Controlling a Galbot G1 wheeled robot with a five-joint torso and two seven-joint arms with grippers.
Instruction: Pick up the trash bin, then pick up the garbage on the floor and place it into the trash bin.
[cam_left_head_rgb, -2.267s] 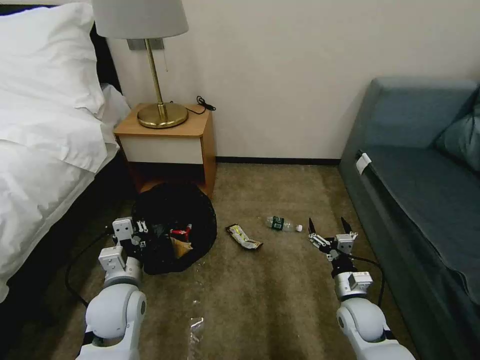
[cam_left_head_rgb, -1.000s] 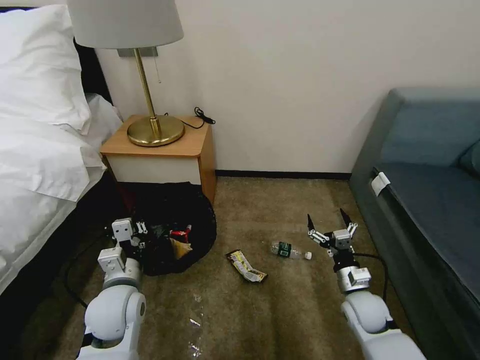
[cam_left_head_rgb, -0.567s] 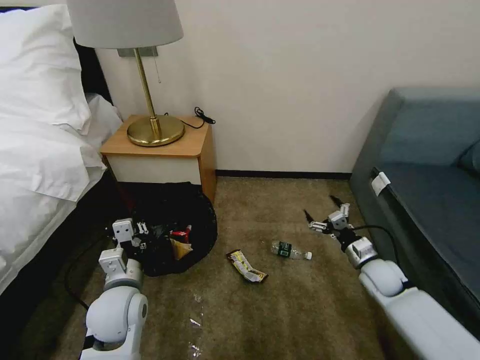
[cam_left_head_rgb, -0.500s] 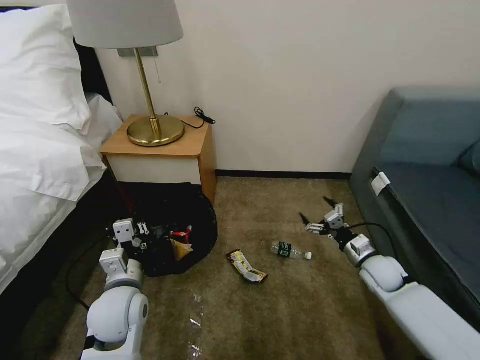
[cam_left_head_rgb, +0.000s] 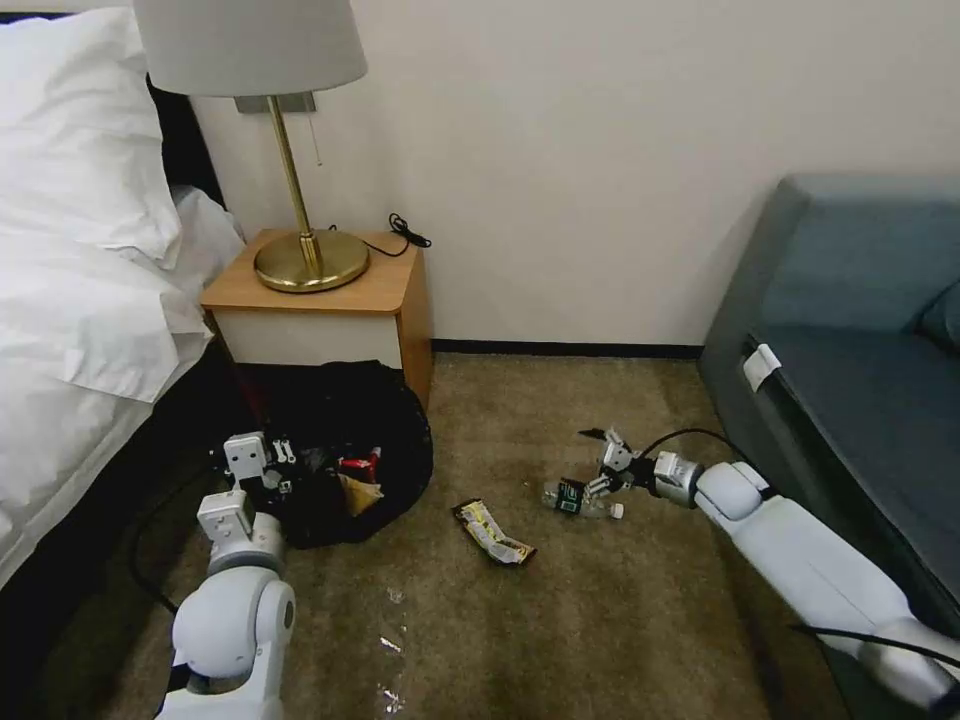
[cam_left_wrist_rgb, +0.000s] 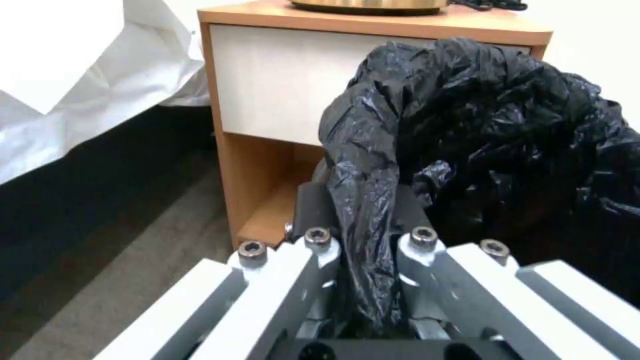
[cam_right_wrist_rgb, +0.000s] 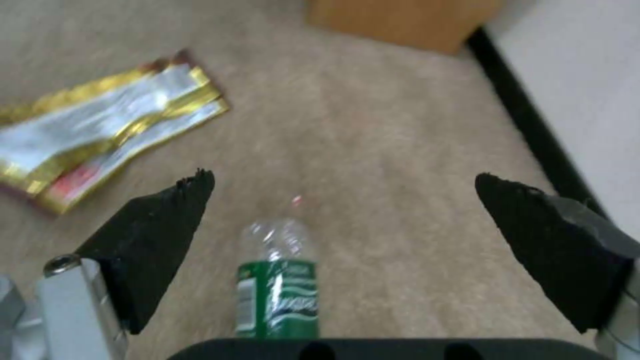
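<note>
Black-lined trash bin (cam_left_head_rgb: 345, 440) holds 2 pieces; 1 bottle (cam_left_head_rgb: 578, 499), 1 wrapper (cam_left_head_rgb: 490, 533) outside.

The head view looks forward and down from above onto the carpet (cam_left_head_rgb: 560, 620), taking in both arms, the nightstand (cam_left_head_rgb: 330, 300), the bed (cam_left_head_rgb: 70, 280) on the left and the sofa (cam_left_head_rgb: 860, 380) on the right. The left wrist view sits very near the left gripper (cam_left_wrist_rgb: 363, 260), looking along its fingers at the bin (cam_left_wrist_rgb: 493, 145) liner pinched between them, with the nightstand (cam_left_wrist_rgb: 273, 85) close behind; it shares bin (cam_left_head_rgb: 345, 455), nightstand and left gripper (cam_left_head_rgb: 285, 475) with the head view. The right wrist view looks down along the right gripper (cam_right_wrist_rgb: 343, 200) from low over the carpet at the bottle (cam_right_wrist_rgb: 277, 280) and wrapper (cam_right_wrist_rgb: 100, 135), both shared with the head view: bottle (cam_left_head_rgb: 575, 497), wrapper (cam_left_head_rgb: 490, 533), right gripper (cam_left_head_rgb: 598, 463).
</note>
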